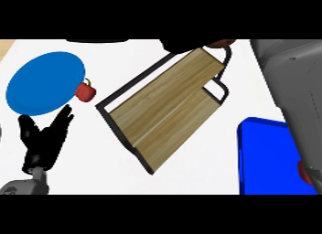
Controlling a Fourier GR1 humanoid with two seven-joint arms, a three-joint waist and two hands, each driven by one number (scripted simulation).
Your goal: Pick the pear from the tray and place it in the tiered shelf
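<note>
Left hand [45,137]: fingers spread, holding nothing, at lower left of the table [211,155]. Right hand reaches over the shelf [167,107]; state cannot be told.

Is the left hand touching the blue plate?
Apart. In the head view, white counter shows between the left hand's raised fingers and the blue plate.

The shelf [167,107] has pale, matt wood-grain boards in a thin black frame that looks like metal, the plate [45,82] and tray [261,155] are smooth, plain blue like plastic, the counter [211,169] is smooth matt white, and the left robot hand [45,139] is matt black.
</note>
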